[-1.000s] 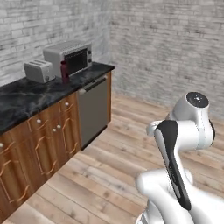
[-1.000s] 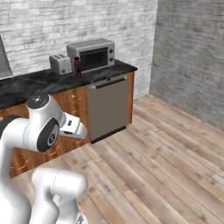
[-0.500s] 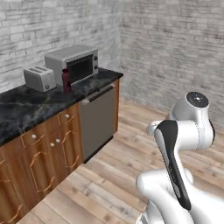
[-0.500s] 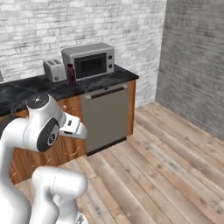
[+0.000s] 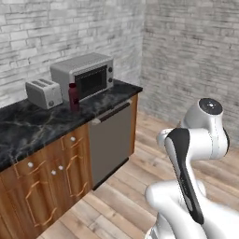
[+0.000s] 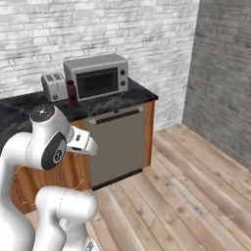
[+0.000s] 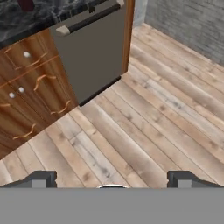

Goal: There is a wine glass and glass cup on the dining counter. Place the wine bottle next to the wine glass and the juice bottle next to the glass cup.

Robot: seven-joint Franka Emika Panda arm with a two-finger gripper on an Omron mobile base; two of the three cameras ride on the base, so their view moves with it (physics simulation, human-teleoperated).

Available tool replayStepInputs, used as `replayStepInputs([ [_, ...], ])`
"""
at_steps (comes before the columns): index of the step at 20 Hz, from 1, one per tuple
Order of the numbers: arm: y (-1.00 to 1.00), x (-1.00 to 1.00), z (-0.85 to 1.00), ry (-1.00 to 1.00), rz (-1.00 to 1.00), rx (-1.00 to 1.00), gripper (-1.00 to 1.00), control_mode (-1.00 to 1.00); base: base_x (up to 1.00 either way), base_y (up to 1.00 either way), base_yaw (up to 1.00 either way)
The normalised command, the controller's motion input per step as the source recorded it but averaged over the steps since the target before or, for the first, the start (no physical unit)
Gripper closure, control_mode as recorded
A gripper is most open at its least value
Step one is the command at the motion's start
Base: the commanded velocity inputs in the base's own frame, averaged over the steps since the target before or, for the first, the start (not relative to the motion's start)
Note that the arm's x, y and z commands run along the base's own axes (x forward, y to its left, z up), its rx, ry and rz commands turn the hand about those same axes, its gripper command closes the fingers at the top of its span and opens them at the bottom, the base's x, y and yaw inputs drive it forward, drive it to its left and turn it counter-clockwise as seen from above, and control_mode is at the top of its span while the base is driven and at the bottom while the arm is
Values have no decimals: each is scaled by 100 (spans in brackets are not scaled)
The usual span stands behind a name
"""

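The juice bottle (image 5: 73, 96), short and dark maroon, stands on the black-topped cabinet run between a toaster and a microwave. It also appears in the right base view as the juice bottle (image 6: 72, 92), and its base sits at the top left corner of the hand view (image 7: 26, 4). My gripper (image 7: 113, 180) is open, fingertips (image 7: 43, 179) wide apart with nothing between them, hanging over the wooden floor well short of the cabinets. The wine bottle, wine glass, glass cup and dining counter are out of view.
A silver toaster (image 5: 43, 92) and a grey microwave (image 5: 84, 74) flank the bottle. Below the black countertop (image 5: 28, 128) are a dishwasher front (image 5: 112, 135) and wooden cabinet doors (image 5: 46, 186). A brick wall (image 5: 196, 60) closes the right side; plank floor (image 6: 186, 196) lies open.
The whole picture has shifted: the base has moved, bringing the cabinet run, microwave and juice bottle closer and more central. The arm holds the same pose.
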Motion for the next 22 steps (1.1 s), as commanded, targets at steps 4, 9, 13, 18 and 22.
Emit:
replayStepInputs([
  [4, 0, 0, 0, 0, 0, 0, -100, 100, 83, -17, 21],
  [9, 0, 0, 0, 0, 0, 0, -100, 100, 80, -16, 24],
  [13, 0, 0, 0, 0, 0, 0, -100, 100, 68, -11, 40],
  [18, 0, 0, 0, 0, 0, 0, -100, 100, 57, -7, 54],
  [22, 0, 0, 0, 0, 0, 0, -100, 100, 56, -5, 54],
])
